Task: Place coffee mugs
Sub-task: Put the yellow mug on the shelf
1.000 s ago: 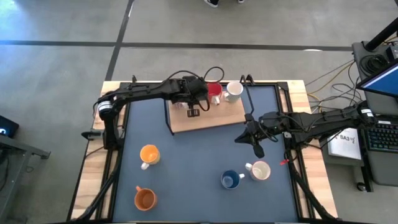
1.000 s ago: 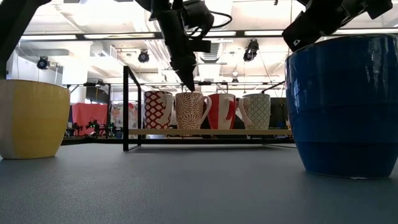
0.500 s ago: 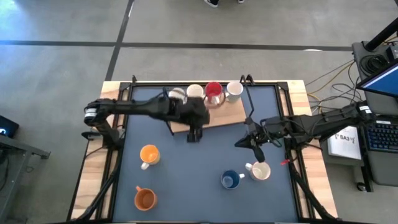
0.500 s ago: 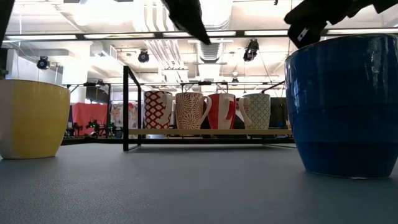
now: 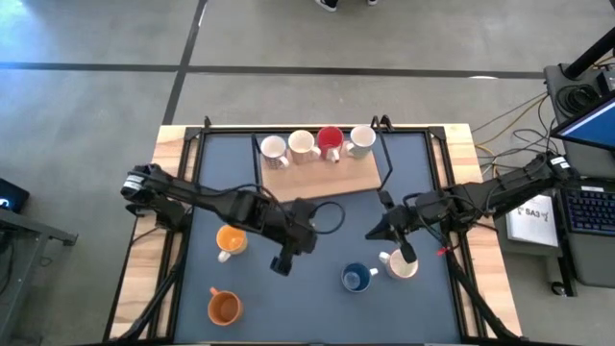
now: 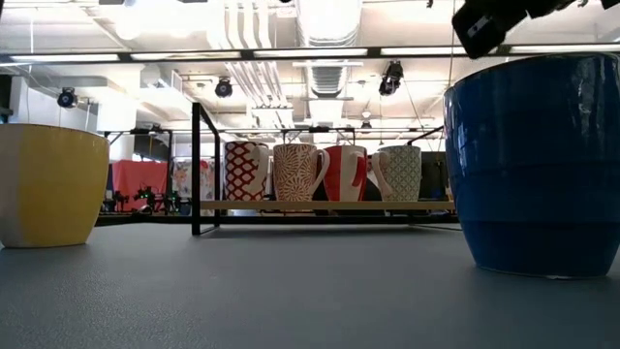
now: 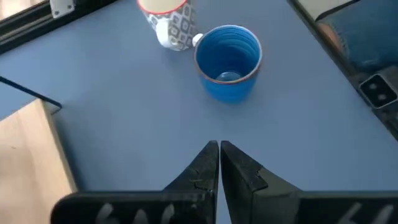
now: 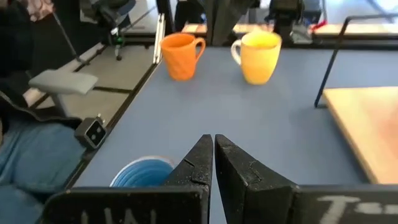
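Four mugs stand in a row on a wooden board (image 5: pixel 322 178) at the table's far side: white (image 5: pixel 273 148), white (image 5: pixel 301 143), red (image 5: pixel 330 140), white (image 5: pixel 361 140). On the blue mat stand a yellow mug (image 5: pixel 231 239), an orange mug (image 5: pixel 224 307), a blue mug (image 5: pixel 356 279) and a white patterned mug (image 5: pixel 400 263). My left gripper (image 5: pixel 282 264) is shut and empty above the mat, between the yellow and blue mugs; its wrist view shows the blue mug (image 7: pixel 228 61) ahead. My right gripper (image 5: pixel 404 252) is shut and empty, above bare mat beyond and left of the white patterned mug.
A black metal frame (image 5: pixel 384 154) rises beside the board's right end. Bare blue mat lies in the middle of the table, between the board and the mugs nearer the front. In the low view the blue mug (image 6: pixel 528 165) and yellow mug (image 6: pixel 48 184) stand close to the camera.
My left gripper has drawn away from the mugs on the board, rising and going toward the table's near edge to the middle of the mat. All four mugs on the board now show, upright. My right gripper has gone a little toward the near edge, still over bare mat beyond and left of the white patterned mug.
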